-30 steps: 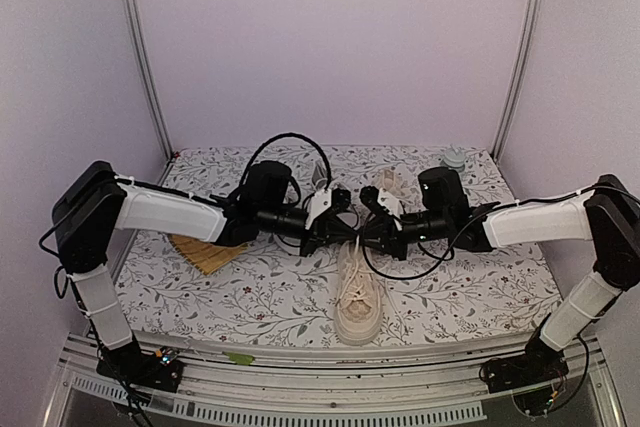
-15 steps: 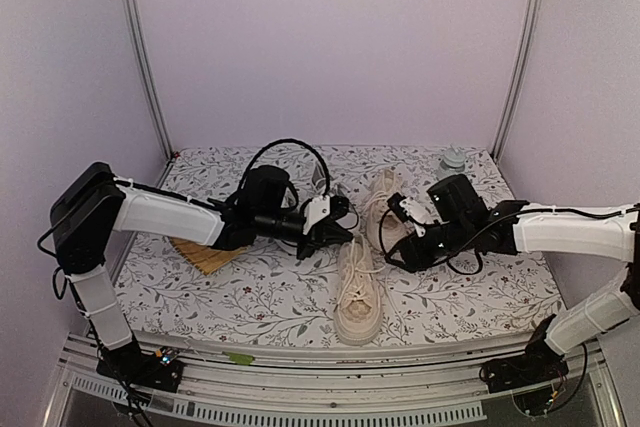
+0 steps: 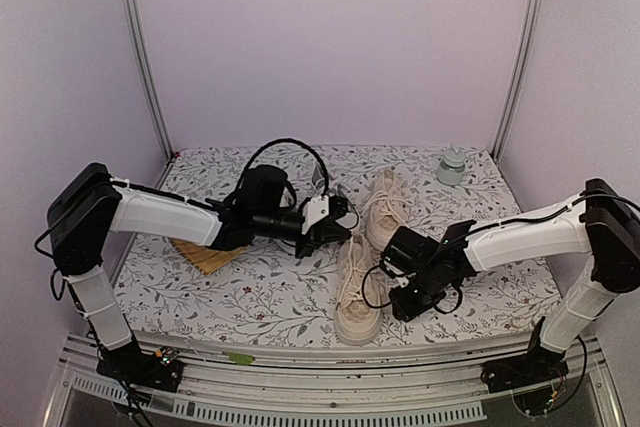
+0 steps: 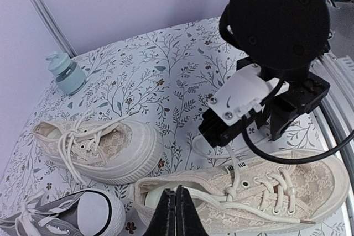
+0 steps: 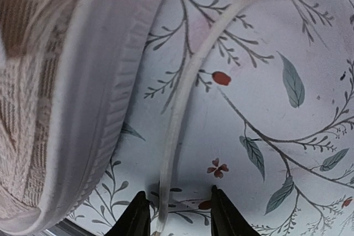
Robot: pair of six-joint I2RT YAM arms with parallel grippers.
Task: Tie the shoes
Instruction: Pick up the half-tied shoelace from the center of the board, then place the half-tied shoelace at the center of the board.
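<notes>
Right gripper (image 5: 178, 216) lowered, half-open astride lace (image 5: 182, 92)

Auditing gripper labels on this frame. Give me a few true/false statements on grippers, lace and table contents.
1. The left gripper is shut. True.
2. The right gripper is clamped on the lace. False: its fingers stand apart, one either side of it.
3. A teal bottle stands at the table's far right corner. True.
4. Every shoe in view is cream. False: a grey sneaker shows in the left wrist view.
</notes>
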